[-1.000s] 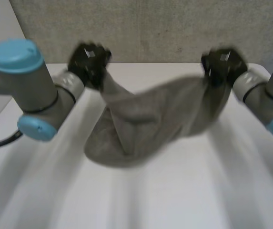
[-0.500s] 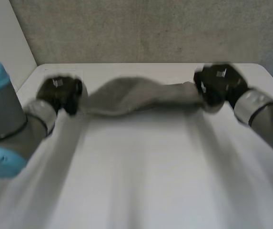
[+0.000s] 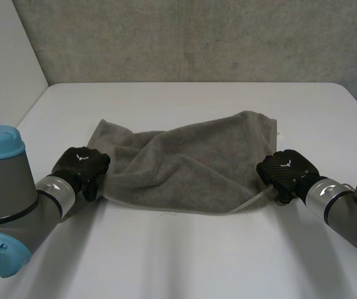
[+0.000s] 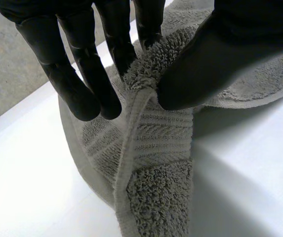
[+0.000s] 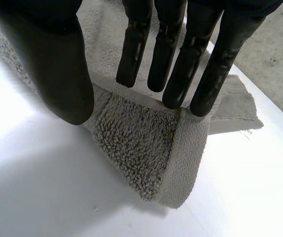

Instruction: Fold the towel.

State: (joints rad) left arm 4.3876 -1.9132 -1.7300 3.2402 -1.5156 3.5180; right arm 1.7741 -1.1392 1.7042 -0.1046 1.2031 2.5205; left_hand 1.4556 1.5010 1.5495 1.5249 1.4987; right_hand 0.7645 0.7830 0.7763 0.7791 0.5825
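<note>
A grey towel lies rumpled and doubled over on the white table. My left hand is at the towel's near left corner. In the left wrist view its thumb pinches the towel's hemmed edge against the fingers. At the near right corner sits my right hand. There the straight fingers and the thumb stand apart over the towel's corner, which lies flat on the table.
A grey wall rises behind the table's far edge. A pale wall stands at the left. Bare tabletop stretches in front of the towel and beyond it.
Both hands have swung the towel from the air down onto the table and come toward the near side. The right hand's fingers have opened off the corner.
</note>
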